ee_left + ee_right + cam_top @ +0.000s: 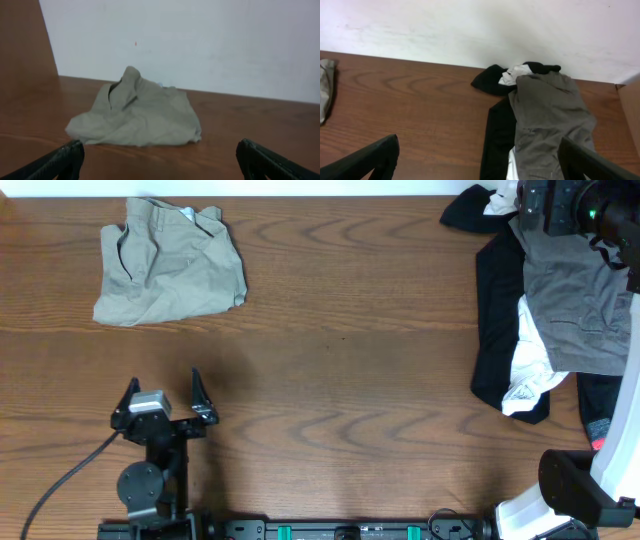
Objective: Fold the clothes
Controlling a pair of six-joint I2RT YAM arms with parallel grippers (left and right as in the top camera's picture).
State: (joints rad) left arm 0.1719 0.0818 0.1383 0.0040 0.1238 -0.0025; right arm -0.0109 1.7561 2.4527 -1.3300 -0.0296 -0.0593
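The clothes, one pale khaki-green garment, lie in a crumpled heap at the table's far left; in the left wrist view the clothes sit straight ahead, one fold sticking up. My left gripper is at the near left, well short of the heap. It stands open with only bare wood between its fingers. My right gripper is open too and holds nothing. It hangs over the table facing the pile at the right. A sliver of the clothes shows at that view's left edge.
A pile lies at the far right: a darker grey garment on a black garment, with white fabric poking out. Part of my right arm hangs over it. A white wall backs the table.
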